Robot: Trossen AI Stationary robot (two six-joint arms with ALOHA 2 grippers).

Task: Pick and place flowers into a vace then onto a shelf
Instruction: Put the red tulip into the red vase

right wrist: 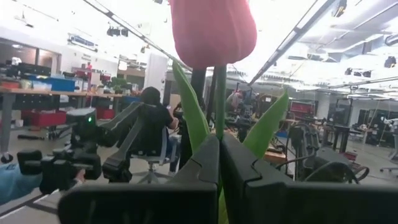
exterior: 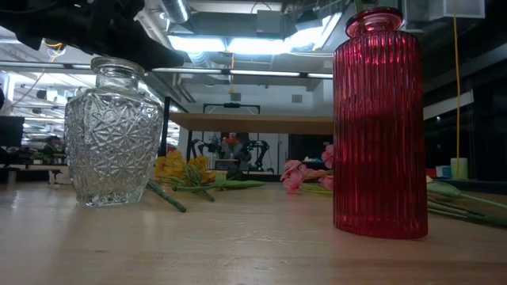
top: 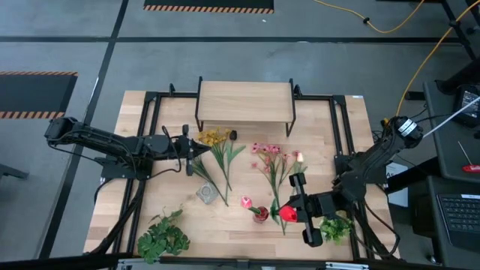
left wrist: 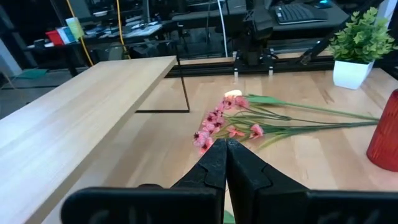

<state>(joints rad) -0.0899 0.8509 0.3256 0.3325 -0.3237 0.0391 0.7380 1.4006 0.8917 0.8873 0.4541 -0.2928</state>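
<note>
Right gripper (top: pixel 288 214) sits high over the front of the counter (top: pixel 330 142), just beside the red ribbed vase (top: pixel 260 214). Its fingers (right wrist: pixel 199 168) are clenched on the green stem of a red tulip (right wrist: pixel 213 28), with the bloom standing above the fingertips in the wrist view.

The left arm reaches in from the left side. Its gripper (top: pixel 192 154) hangs near the yellow flowers (top: pixel 213 138) with fingers (left wrist: pixel 214 165) pressed together on nothing.

A pink tulip stands in the red vase. The rest of the flowers lie flat on the counter in two bunches: the yellow ones just in front of the shelf (top: pixel 244 102), and the pink flowers (top: pixel 268 152) toward the middle. A clear cut-glass vase (top: pixel 207 193) stands at centre front. Two leafy green plants sit at the front corners, one on the left (top: pixel 163 237) and one on the right (top: pixel 335 228).

Beyond the counter it's a workshop, with what looks like a seated person (right wrist: pixel 152 124).
</note>
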